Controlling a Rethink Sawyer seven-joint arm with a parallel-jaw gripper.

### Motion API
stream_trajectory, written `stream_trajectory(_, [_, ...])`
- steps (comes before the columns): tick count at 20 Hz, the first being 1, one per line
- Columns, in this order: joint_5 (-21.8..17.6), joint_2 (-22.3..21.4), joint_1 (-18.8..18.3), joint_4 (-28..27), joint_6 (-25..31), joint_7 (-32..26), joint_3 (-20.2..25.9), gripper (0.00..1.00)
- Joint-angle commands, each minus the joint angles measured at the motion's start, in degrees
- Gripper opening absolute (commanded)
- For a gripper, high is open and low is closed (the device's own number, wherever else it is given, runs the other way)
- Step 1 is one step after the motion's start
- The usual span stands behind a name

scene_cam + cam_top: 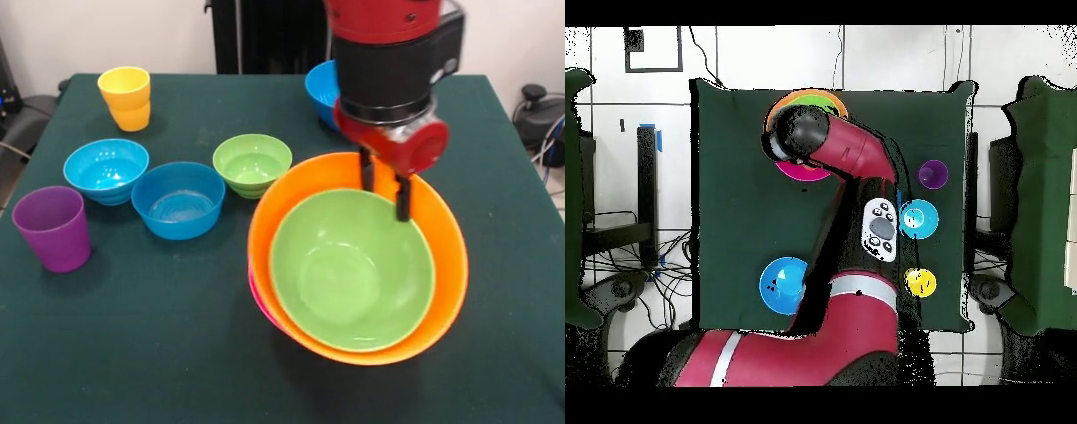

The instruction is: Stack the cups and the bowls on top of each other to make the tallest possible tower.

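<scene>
Nearest the camera stands the tower (357,274): a large orange bowl (441,265) tilted toward the viewer, with a medium green bowl (351,269) nested inside it and a sliver of the large pink bowl (258,299) showing under its lower left edge. Directly above the tower's far rim hangs the hand (385,193), its two dark fingers (403,198) pointing down, one on each side of the green bowl's rim, inside the orange bowl's rim; whether they are pressed onto the rim or merely straddling it, I cannot tell. All of this rests on the dark green desk (159,353). Behind the hand, partly hidden by the red and black arm (388,62), sits a blue bowl (322,88). Well off to one side of the hand, in the front view's left half, come a medium blue bowl (178,200), a cyan bowl (106,170) just beside it, and a small green bowl (252,163), the closest of the three to the hand. Farther out on that side stand the purple cup (53,228) and, toward the far corner, the yellow cup (124,98). From overhead, the arm covers most of the tower (805,105).
</scene>
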Motion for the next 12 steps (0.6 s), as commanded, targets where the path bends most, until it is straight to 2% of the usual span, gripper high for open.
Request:
stream_trajectory(1, [-0.1, -2.7, -1.3, 9.6, -1.2, 1.0, 6.5, 1.0])
stream_trajectory(6, [-0.9, -2.0, -2.6, 10.5, -3.0, -0.7, 7.8, 1.0])
stream_trajectory(12, [-3.7, 1.1, -6.0, 6.0, -0.5, -5.3, 8.3, 1.0])
